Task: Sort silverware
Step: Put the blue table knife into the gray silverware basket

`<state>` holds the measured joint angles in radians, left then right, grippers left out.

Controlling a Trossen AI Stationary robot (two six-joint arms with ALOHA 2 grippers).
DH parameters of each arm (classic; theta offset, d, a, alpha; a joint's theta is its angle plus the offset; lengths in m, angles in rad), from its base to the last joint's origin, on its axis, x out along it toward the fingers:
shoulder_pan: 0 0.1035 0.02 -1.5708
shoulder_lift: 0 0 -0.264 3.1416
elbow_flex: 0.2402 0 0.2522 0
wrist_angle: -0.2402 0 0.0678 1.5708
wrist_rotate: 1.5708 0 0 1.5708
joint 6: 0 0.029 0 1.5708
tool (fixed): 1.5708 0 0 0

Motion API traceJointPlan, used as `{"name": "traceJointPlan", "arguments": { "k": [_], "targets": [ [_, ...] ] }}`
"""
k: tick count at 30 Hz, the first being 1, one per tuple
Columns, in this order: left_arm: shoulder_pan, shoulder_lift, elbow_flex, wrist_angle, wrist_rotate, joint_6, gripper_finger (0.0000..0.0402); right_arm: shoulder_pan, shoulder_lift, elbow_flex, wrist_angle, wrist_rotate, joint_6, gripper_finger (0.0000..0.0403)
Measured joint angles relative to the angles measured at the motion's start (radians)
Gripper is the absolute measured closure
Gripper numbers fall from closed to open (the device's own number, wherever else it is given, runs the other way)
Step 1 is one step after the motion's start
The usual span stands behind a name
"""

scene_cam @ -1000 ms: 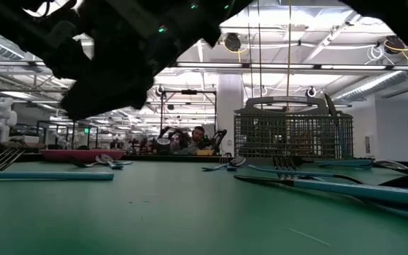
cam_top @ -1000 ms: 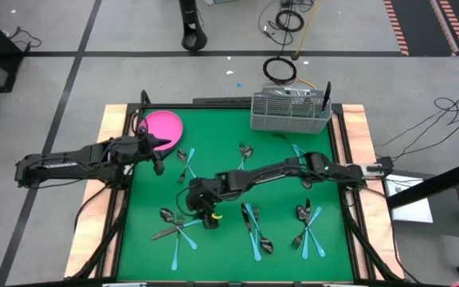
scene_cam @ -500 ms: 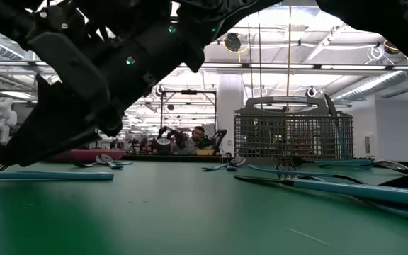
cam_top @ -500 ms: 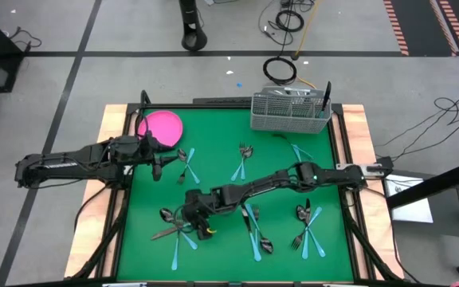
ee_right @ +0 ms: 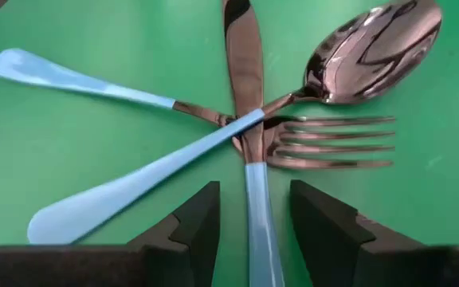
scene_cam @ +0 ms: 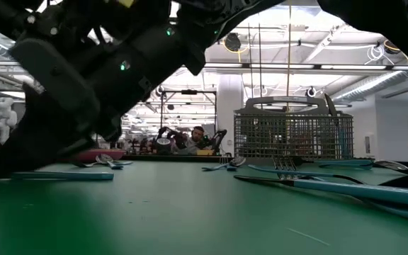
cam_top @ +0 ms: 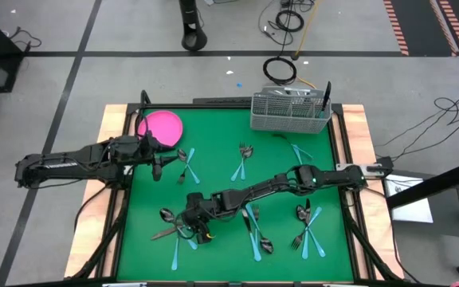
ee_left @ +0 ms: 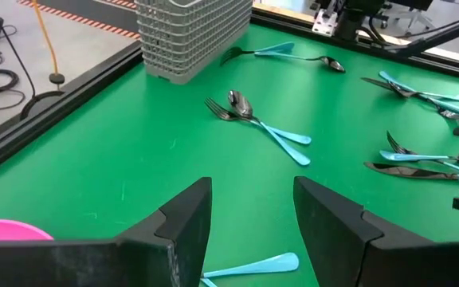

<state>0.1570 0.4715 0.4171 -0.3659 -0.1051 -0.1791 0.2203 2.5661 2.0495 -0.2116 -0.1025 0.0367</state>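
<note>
Green felt covers the table (cam_top: 213, 135), and on it we see the silverware scattered in small crossed piles. Our right gripper (cam_top: 199, 229) reaches far across to the near left pile (cam_top: 175, 226), hovering low over it. Through its wrist camera we see its fingers (ee_right: 196, 222) spread apart, with the light-blue handle of a knife (ee_right: 249, 119) lying between them but not touching either one. That knife crosses a fork (ee_right: 213, 131) and a spoon (ee_right: 357, 60), both also blue-handled.

Our left gripper (cam_top: 159, 163) waits near the left edge, just in front of the pink plate (cam_top: 162, 126). Its fingers (ee_left: 188, 215) stand apart with nothing between them.

More silverware lies in the middle of the table (cam_top: 242, 158), in a near pile (cam_top: 255, 231) and at the near right (cam_top: 309, 226). A wire basket (cam_top: 290, 112) stands at the far edge, right of centre.
</note>
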Motion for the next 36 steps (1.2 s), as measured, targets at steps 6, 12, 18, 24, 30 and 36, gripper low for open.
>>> {"name": "traceJointPlan", "arguments": {
  "k": [6,12,18,24,30,36],
  "targets": [
    [0.0,0.0,0.0,0.005,0.0,0.0,0.0221,-0.003,0.002,0.0,-0.005,-0.003,0.02,0.0304],
    [0.0,0.0,0.0,0.009,0.0,0.0,0.0221,-0.012,0.001,0.002,-0.062,0.002,0.002,0.0388],
    [0.0,0.0,0.0,0.013,0.0,0.0,0.0221,-0.012,-0.008,0.002,-0.083,0.043,-0.029,0.0391],
    [0.0,0.0,0.0,0.017,0.001,0.001,0.0221,-0.016,-0.035,-0.002,-0.115,0.059,-0.059,0.0399],
    [0.0,0.0,0.0,0.021,0.001,0.001,0.0221,-0.016,-0.079,-0.004,-0.174,0.137,-0.098,0.0401],
    [0.0,0.0,0.0,0.021,0.0,0.005,0.0221,-0.013,-0.128,-0.003,-0.222,0.232,-0.152,0.0402]
  ]
}}
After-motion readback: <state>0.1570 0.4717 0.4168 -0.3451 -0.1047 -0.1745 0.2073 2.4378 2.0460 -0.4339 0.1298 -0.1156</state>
